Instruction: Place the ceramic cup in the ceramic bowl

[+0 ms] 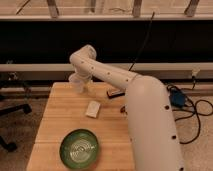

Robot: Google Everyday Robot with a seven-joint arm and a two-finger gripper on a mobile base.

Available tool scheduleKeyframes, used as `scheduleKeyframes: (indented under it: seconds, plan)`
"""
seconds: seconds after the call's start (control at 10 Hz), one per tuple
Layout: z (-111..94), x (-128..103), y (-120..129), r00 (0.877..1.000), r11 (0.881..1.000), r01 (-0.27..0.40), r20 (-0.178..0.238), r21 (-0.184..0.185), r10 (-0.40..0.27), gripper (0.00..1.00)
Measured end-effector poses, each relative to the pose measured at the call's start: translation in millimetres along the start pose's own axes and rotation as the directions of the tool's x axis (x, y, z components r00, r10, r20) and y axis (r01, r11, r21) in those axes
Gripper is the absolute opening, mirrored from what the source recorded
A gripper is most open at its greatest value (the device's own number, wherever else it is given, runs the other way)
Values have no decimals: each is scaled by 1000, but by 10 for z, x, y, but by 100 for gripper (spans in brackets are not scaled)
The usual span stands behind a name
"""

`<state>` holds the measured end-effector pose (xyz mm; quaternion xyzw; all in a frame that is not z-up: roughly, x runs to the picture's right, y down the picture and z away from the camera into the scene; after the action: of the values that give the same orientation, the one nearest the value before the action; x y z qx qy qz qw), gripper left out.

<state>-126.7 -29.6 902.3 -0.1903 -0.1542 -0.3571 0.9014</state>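
My hand (pixel 79 80) is at the far left corner of the counter (pixel 52 125), right at the cup (pixel 77 87). I cannot tell whether it is clenched on the cup or released. The bowl (pixel 79 148) sits near the front edge, well apart from the cup. 1 pale flat packet (pixel 93 109) lies between them, and 2 dark objects lie beside my arm.

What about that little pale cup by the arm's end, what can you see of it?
The ceramic cup is small, whitish, slightly translucent, tapered wider at the rim, without handle. It is upright at the far left of the wooden table, apart from the green bowl. The arm's tool is right at its top; whether it grips the cup cannot be told.
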Motion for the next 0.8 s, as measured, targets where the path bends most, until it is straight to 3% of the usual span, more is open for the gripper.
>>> scheduleKeyframes:
  seconds: [0.5,0.6,0.8]
  plan:
    - [257,24,-13,1000,999,3,9,-49,-3,78]
    - [307,29,-1,1000,998,1,11,-59,0,72]
    - [365,24,-5,1000,998,-1,20,-68,2,49]
